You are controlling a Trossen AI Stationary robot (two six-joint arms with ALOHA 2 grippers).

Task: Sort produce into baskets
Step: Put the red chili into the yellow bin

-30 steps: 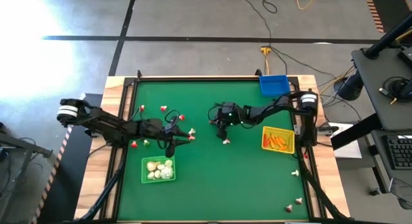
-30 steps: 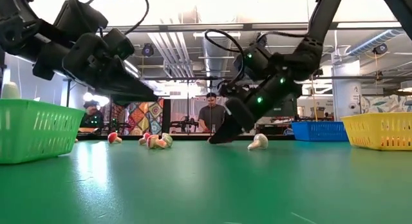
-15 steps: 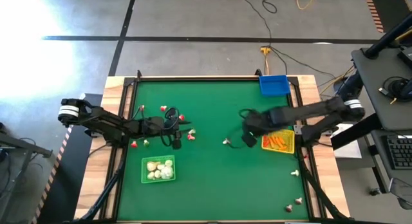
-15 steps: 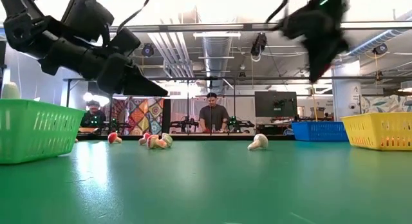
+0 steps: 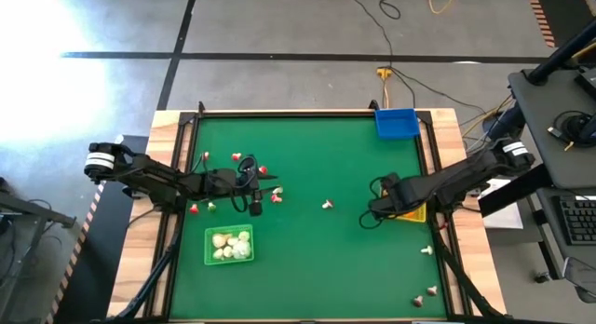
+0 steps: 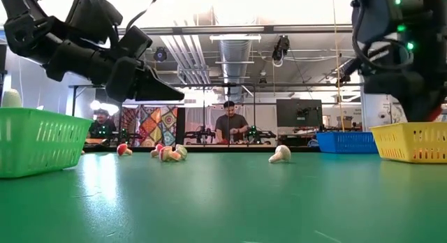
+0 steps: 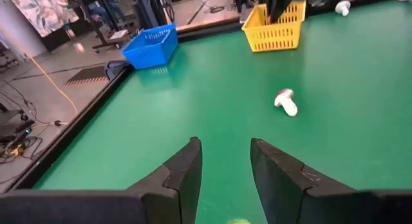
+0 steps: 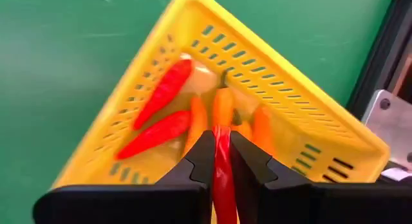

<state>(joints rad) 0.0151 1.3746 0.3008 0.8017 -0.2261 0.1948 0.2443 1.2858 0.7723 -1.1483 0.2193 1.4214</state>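
Observation:
My right gripper [image 5: 389, 205] hangs over the yellow basket [image 5: 416, 213], shut on a red carrot-like stick [image 8: 223, 161]. The basket [image 8: 270, 89] holds several orange and red sticks. My left gripper [image 5: 271, 187] is open and empty above the table's left half, among red-and-white pieces [image 5: 250, 164]; it also shows in the left wrist view [image 7: 225, 161]. One red-and-white piece [image 5: 327, 205] lies on its side mid-table. The green basket [image 5: 228, 245] holds whitish bulbs. The blue basket [image 5: 397, 123] stands at the far right. My right gripper pinches the red stick between its two fingers [image 8: 201, 153], which lie along it. The fingers point down from above the basket. The stick's free end [image 8: 222, 131] reaches just past the fingertips, clear of the sticks below.
Several small pieces [image 5: 427, 250] [image 5: 432, 290] lie near the table's near right corner. More red-and-white pieces [image 5: 194, 209] lie left of my left gripper. A dark raised rim [image 5: 307, 114] runs around the green table. People show beyond the far edge [image 6: 228, 124].
My right gripper has risen from the table's middle, beside the lone red-and-white piece, and swung toward the right edge to stand over the yellow basket. That piece has stayed where it lay. My left gripper has risen a little.

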